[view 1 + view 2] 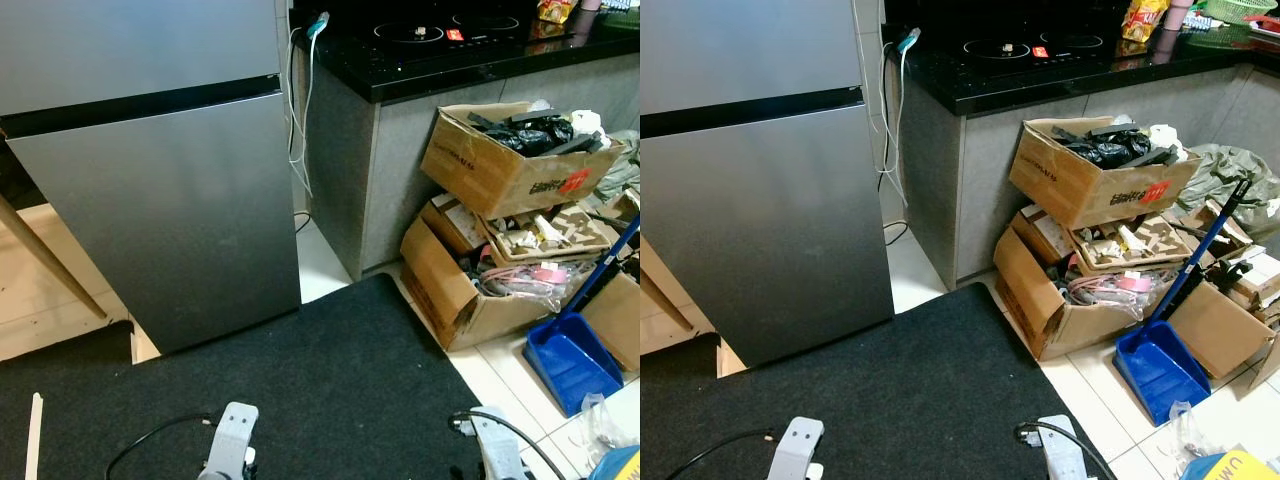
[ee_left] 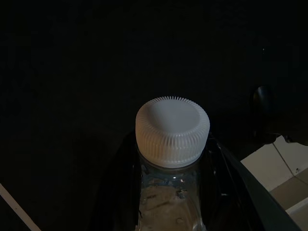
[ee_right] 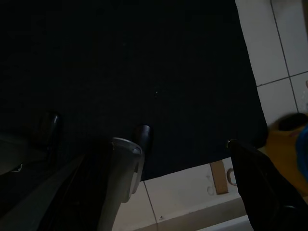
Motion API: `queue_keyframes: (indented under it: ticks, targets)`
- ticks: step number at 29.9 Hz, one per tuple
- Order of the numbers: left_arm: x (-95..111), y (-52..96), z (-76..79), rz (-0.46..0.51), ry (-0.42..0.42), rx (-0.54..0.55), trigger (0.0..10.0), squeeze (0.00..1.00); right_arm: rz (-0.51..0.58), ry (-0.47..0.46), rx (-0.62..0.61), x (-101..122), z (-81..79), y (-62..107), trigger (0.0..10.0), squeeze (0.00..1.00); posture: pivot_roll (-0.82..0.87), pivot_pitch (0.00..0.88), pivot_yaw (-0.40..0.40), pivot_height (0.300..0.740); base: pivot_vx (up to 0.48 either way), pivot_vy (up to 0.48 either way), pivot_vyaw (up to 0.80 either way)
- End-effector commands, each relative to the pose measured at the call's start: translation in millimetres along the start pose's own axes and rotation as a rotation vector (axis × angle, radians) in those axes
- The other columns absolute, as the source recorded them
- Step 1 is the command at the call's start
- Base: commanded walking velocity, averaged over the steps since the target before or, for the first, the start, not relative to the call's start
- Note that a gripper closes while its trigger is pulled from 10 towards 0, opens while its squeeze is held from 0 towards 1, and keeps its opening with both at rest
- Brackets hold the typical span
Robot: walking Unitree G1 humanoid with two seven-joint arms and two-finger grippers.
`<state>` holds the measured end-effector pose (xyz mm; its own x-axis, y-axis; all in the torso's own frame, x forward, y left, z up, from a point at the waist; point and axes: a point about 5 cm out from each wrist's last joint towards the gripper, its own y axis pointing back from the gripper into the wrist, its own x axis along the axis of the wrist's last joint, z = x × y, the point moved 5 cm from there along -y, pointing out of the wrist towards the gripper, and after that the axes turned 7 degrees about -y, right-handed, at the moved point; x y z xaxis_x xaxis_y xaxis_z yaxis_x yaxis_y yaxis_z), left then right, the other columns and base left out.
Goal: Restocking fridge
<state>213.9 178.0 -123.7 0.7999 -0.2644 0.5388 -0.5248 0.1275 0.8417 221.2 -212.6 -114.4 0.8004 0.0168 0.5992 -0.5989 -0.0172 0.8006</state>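
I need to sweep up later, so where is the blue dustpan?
The blue dustpan stands on the tiled floor at the robot's right, leaning against the stacked cardboard boxes beside the dark mat.

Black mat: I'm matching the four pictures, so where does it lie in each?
Left eye view: black mat across the lower middle, before the fridge.
Right eye view: lower middle and left.
Left wrist view: the dark ground behind the bottle.
Right wrist view: the dark ground meeting white floor tiles.
Shared landmark: those tiles along the mat's right edge.
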Motion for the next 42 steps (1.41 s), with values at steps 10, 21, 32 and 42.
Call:
queue_keyframes:
  ticks: [10,21,32,42]
  targets:
    - [-22.2,5.2,-8.2,-0.04,0.069,0.027,10.0,0.0,-0.034,-0.017,0.023,-15.2,-13.9,0.1,10.0,0.0,-0.07,0.058,-0.019,0.74,0.0,0.0,0.0]
    - [-12.7,2.7,-4.8,-0.02,0.073,0.021,10.0,0.0,-0.014,0.002,0.011,-3.7,-5.3,-0.5,10.0,0.0,-0.11,0.032,-0.007,0.74,0.0,0.0,0.0]
    - [10.2,-1.0,-1.8,0.009,-0.02,-0.016,10.0,0.0,0.008,-0.038,-0.022,2.3,1.1,-0.6,10.0,0.0,-0.13,0.054,0.021,0.74,0.0,0.0,0.0]
    - [-12.1,4.1,-10.0,-0.023,0.03,0.01,10.0,0.0,-0.012,-0.001,0.033,-6.2,-17.8,-1.9,10.0,0.0,-0.09,0.089,0.006,0.74,0.0,0.0,0.0]
